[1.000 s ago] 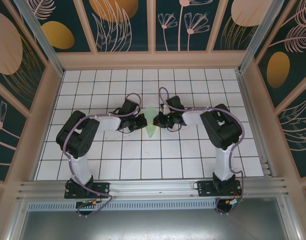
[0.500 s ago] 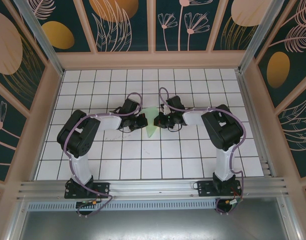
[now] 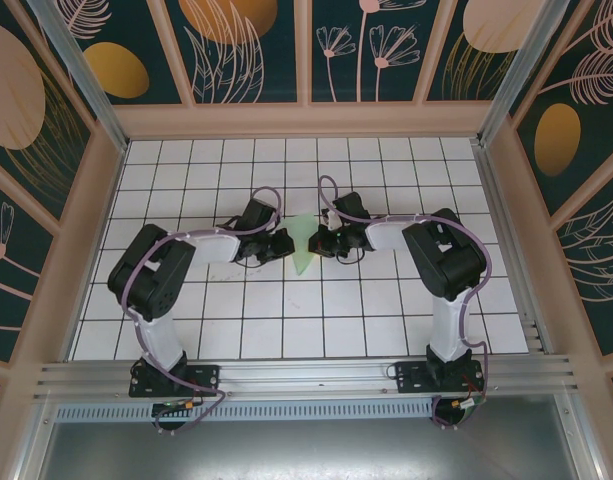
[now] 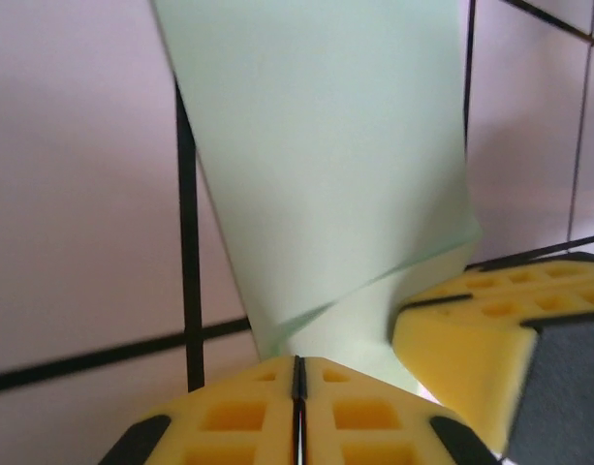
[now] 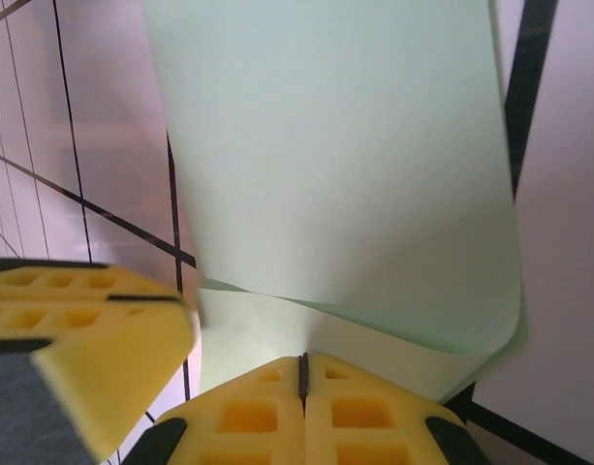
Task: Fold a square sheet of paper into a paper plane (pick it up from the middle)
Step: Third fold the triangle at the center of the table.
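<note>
The pale mint-green sheet of paper [image 3: 303, 246] lies at the table's middle, folded into a narrow shape that points toward the near edge, much like a paper plane. My left gripper [image 3: 287, 243] touches its left side and my right gripper [image 3: 315, 241] its right side. In the left wrist view the left gripper [image 4: 298, 360] is shut, tips resting on the paper [image 4: 326, 145], whose upper flap curls up. In the right wrist view the right gripper [image 5: 302, 356] is shut, also at the paper [image 5: 335, 145]. Whether paper sits in either seam is unclear.
The white gridded table [image 3: 286, 320] is walled by a wooden frame [image 3: 306, 120] at the back and sides. The right gripper's yellow fingers [image 4: 471, 339] stand close beside the left one, and the left gripper's fingers [image 5: 83, 339] close beside the right one.
The left arm's elbow has swung a little to the left. Both grippers stay at the paper, which has not visibly moved.
</note>
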Available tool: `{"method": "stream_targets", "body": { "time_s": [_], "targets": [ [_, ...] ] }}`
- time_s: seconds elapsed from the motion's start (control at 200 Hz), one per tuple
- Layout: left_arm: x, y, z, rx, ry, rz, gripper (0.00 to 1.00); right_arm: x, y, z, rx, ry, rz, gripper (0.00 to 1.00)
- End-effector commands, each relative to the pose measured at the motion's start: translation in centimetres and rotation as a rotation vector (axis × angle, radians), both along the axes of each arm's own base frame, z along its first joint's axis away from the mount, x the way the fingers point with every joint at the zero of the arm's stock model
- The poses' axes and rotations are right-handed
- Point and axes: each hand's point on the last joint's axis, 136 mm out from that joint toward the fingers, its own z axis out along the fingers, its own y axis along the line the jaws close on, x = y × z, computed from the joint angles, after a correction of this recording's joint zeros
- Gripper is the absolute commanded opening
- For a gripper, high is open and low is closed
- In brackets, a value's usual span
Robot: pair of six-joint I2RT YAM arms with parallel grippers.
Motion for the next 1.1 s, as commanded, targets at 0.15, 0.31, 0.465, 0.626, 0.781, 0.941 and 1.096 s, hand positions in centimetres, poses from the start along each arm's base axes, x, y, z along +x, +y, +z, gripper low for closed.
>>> {"method": "stream_targets", "body": {
  "time_s": [0.15, 0.31, 0.465, 0.626, 0.781, 0.941, 1.096],
  "targets": [
    [-1.9, -1.5, 4.6, -0.143, -0.044, 0.031, 0.14, -1.8, -2.8, -4.8, -0.173, 0.112, -0.042, 0.02],
    [-2.7, -3.2, 4.8, -0.171, -0.032, 0.014, 0.10, -1.8, -2.8, -4.9, -0.174, 0.112, -0.047, 0.02],
    [-3.3, -5.0, 3.0, -0.170, 0.019, -0.017, 0.08, -2.0, -2.9, -5.1, -0.178, 0.121, -0.050, 0.02],
    [-3.6, -5.3, 1.2, -0.138, 0.057, -0.014, 0.07, -2.0, -2.9, -5.1, -0.174, 0.124, -0.053, 0.02],
    [-3.9, -5.1, 0.4, -0.128, 0.076, -0.010, 0.06, -2.0, -2.8, -5.0, -0.171, 0.123, -0.051, 0.02],
    [-4.4, -5.0, -0.1, -0.142, 0.100, 0.002, 0.06, -2.0, -2.8, -5.1, -0.171, 0.125, -0.052, 0.02],
    [-5.1, -4.9, -0.6, -0.147, 0.118, 0.006, 0.06, -2.1, -2.9, -5.3, -0.176, 0.129, -0.053, 0.02]
  ]
}}
